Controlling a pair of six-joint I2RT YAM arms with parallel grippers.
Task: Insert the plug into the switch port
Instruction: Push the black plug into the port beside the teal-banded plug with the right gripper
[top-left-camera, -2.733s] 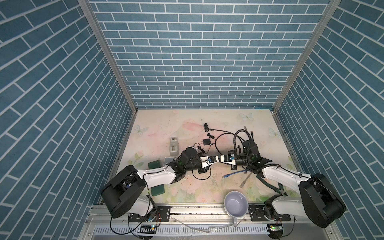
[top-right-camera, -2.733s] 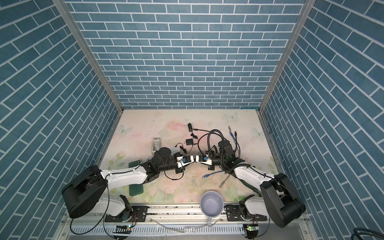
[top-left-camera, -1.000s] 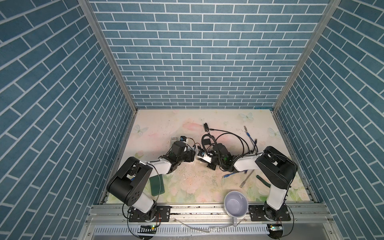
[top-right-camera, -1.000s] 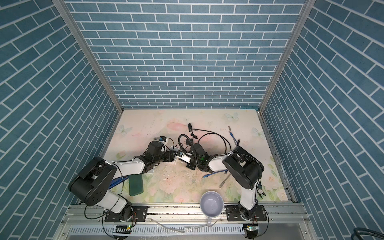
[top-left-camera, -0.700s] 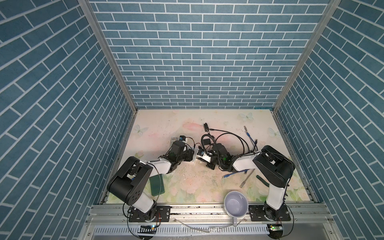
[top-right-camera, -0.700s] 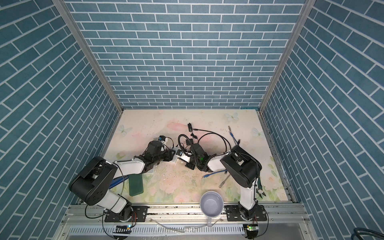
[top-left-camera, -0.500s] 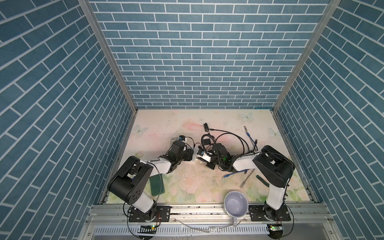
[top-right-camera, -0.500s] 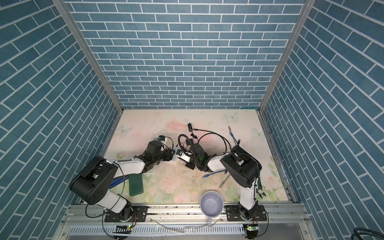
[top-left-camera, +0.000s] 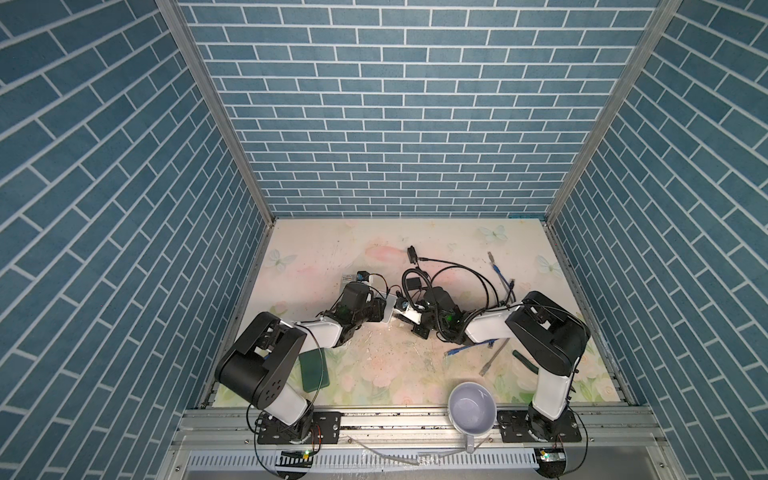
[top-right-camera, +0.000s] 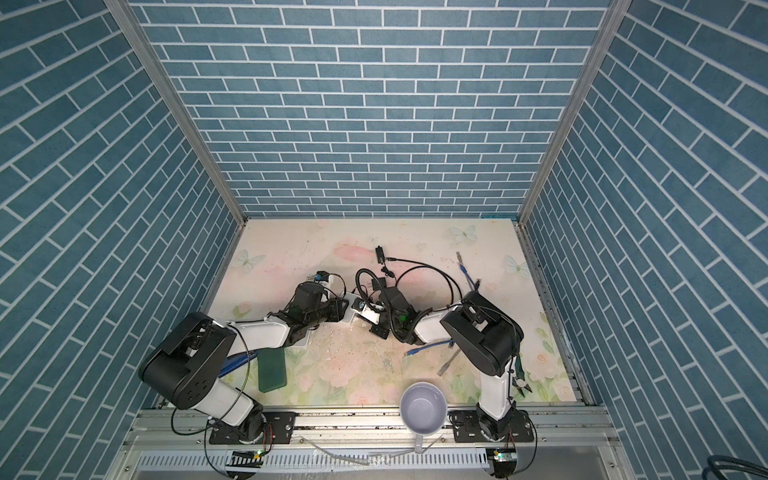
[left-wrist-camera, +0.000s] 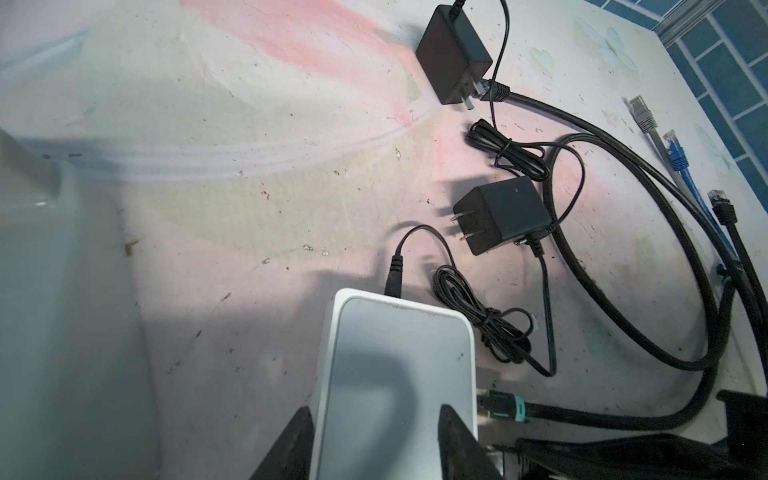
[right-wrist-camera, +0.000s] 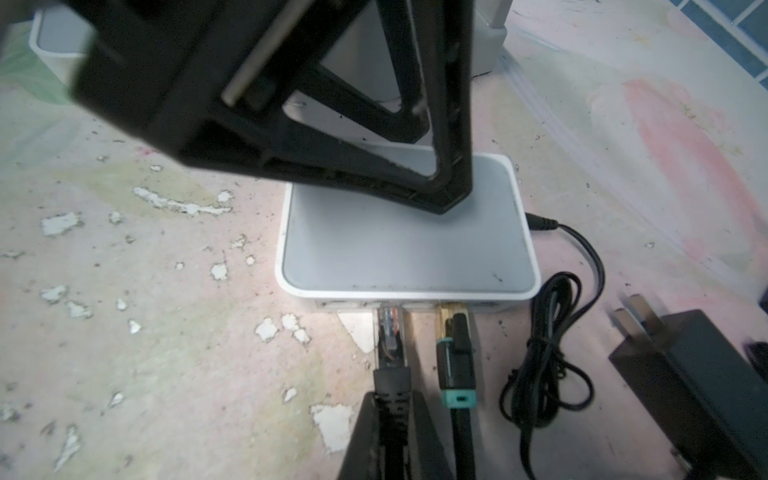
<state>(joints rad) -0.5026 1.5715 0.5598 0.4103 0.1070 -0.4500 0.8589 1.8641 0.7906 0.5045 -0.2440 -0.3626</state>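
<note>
The white switch (left-wrist-camera: 395, 374) lies flat near the table's middle in both top views (top-left-camera: 390, 311) (top-right-camera: 349, 311). My left gripper (left-wrist-camera: 374, 415) straddles it from behind, with a finger by each long side, part open. The black plug (right-wrist-camera: 388, 332) has a clear tip that sits at the mouth of a port on the switch's (right-wrist-camera: 407, 249) front face. How deep it sits I cannot tell. My right gripper (right-wrist-camera: 390, 401) is shut on the plug's black boot. Both grippers (top-left-camera: 384, 312) (top-left-camera: 409, 314) meet at the switch.
A teal-banded cable (right-wrist-camera: 455, 361) sits in the neighbouring port, and a power lead (right-wrist-camera: 540, 224) enters the switch's side. Two black adapters (left-wrist-camera: 503, 212) (left-wrist-camera: 453, 58) and looped cables lie behind. A lavender cup (top-left-camera: 473, 408), a green block (top-left-camera: 316, 370) and loose blue cables (top-left-camera: 469, 359) lie near the front.
Within the last second both arms have hardly moved. Before that, both grippers shifted leftward.
</note>
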